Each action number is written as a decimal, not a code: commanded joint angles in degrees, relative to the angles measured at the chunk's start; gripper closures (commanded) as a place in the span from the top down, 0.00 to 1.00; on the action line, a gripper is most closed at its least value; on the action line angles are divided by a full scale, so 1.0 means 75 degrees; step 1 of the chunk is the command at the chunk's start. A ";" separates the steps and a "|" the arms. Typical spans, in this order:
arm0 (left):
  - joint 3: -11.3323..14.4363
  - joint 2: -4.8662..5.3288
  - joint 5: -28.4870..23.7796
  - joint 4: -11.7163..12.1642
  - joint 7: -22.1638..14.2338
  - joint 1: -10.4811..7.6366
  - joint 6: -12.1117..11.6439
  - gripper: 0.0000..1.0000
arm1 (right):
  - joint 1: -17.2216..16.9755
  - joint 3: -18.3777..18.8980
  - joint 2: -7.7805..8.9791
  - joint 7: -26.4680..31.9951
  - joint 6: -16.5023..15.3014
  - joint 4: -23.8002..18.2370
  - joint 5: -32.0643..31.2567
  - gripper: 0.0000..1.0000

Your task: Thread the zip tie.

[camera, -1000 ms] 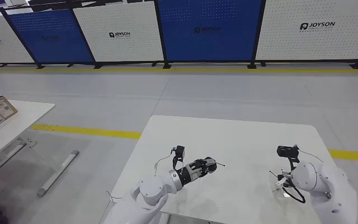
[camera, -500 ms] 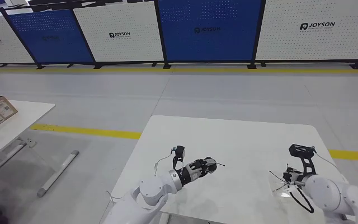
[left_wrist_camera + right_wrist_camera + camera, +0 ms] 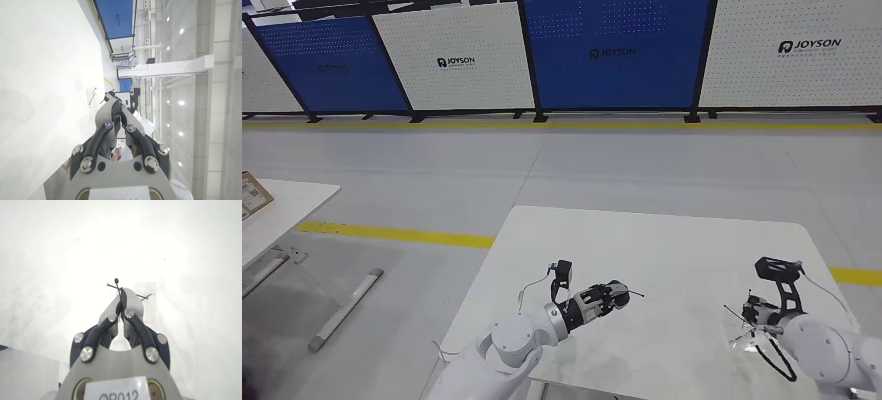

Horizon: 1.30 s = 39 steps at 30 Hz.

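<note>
My right gripper [image 3: 748, 320] hangs well above the table's near right part, shut on a thin black zip tie [image 3: 116, 280]. The tie's square head sticks out past the fingertips [image 3: 122, 296]. A second thin black strand [image 3: 111, 286] crosses at the tips; I cannot tell whether it is the same tie. My left gripper [image 3: 620, 294] is held above the table's near left, its jaws pressed together [image 3: 118, 103]. A short black zip tie end [image 3: 637, 294] pokes out of its tip toward the right arm. The two grippers are far apart.
The white table [image 3: 662, 240] is otherwise bare. A small clear sheet [image 3: 145, 306] lies flat under the right gripper, with a black tie [image 3: 93, 95] resting on it. Open grey floor and blue and white panels lie beyond the far edge.
The right wrist swung outward to the right, then eased slightly back, its gripper rising a little over the clear sheet. The left arm has not moved.
</note>
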 commanded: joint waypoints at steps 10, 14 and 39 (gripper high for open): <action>0.0000 0.0000 0.0000 0.0000 0.0000 0.0000 0.0000 0.00 | -0.1406 0.0331 -0.0093 -0.2989 -0.0226 -0.0674 0.0526 0.00; 0.0000 0.0000 0.0000 0.0000 0.0000 0.0000 0.0000 0.00 | -0.1406 0.0331 -0.0093 -0.2989 -0.0226 -0.0674 0.0526 0.00; 0.0000 0.0000 0.0000 0.0000 0.0000 0.0000 0.0000 0.00 | -0.1584 0.0220 -0.0249 -0.4645 -0.0352 -0.0400 0.0876 0.00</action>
